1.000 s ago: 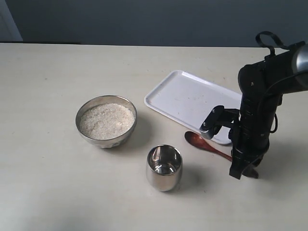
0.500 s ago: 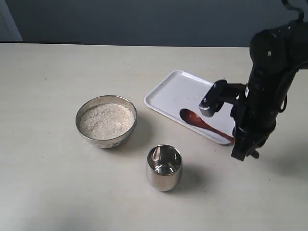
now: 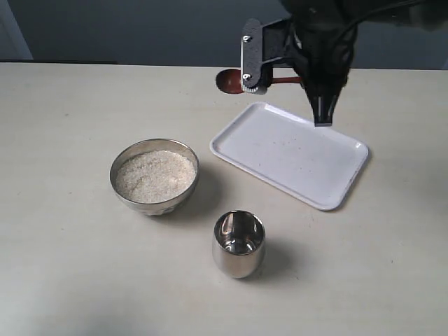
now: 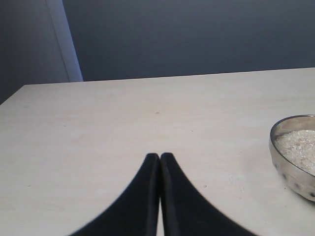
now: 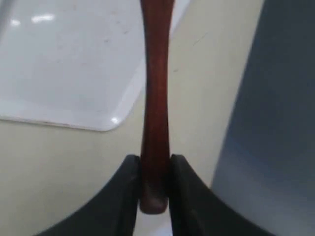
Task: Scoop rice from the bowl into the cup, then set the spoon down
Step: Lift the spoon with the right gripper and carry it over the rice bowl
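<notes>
My right gripper [image 5: 154,164] is shut on the handle of the reddish-brown wooden spoon [image 5: 155,98]. In the exterior view that gripper [image 3: 320,115] hangs high over the far edge of the white tray, and the spoon [image 3: 228,81] juts out to the left with its scoop in the air. The silver bowl [image 3: 154,203] holds off-white rice [image 3: 155,176] at centre left. The steel cup [image 3: 239,244] stands in front of it, to the right. My left gripper [image 4: 160,158] is shut on nothing, high over the table, with the bowl [image 4: 293,167] to its side.
A white rectangular tray [image 3: 290,152] lies right of the bowl, beneath the raised right arm [image 3: 318,42]. A dark wall runs behind the table's far edge.
The right gripper has lifted the spoon off the table near the tray's front edge, carrying it up and toward the back left. Bowl and cup have not moved.
</notes>
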{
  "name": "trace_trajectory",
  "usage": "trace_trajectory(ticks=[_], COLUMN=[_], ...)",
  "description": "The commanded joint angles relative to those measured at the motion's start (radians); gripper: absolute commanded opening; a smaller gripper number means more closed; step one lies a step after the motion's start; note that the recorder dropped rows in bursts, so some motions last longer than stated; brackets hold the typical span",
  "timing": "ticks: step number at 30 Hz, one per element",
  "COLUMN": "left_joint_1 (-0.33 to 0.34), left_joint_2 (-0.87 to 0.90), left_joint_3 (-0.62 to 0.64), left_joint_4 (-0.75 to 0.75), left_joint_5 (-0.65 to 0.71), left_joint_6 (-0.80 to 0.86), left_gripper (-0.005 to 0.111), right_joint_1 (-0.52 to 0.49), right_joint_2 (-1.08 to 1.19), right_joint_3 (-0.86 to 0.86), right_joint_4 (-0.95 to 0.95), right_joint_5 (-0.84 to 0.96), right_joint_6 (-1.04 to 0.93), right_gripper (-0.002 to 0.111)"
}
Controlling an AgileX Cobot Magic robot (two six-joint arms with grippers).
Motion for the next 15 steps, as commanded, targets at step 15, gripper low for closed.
trace_trajectory(ticks=[15], left_joint_1=[0.005], left_joint_2=[-0.004], left_joint_3=[-0.002], left_joint_4=[0.004], left_joint_5=[-0.012], left_joint_6=[-0.005], left_gripper=[0.001], right_joint_1=[0.198], right_joint_2=[0.26], right_joint_3=[-0.039], right_joint_4=[-0.296], right_joint_5=[-0.199], right_joint_6=[-0.06], right_gripper=[0.0])
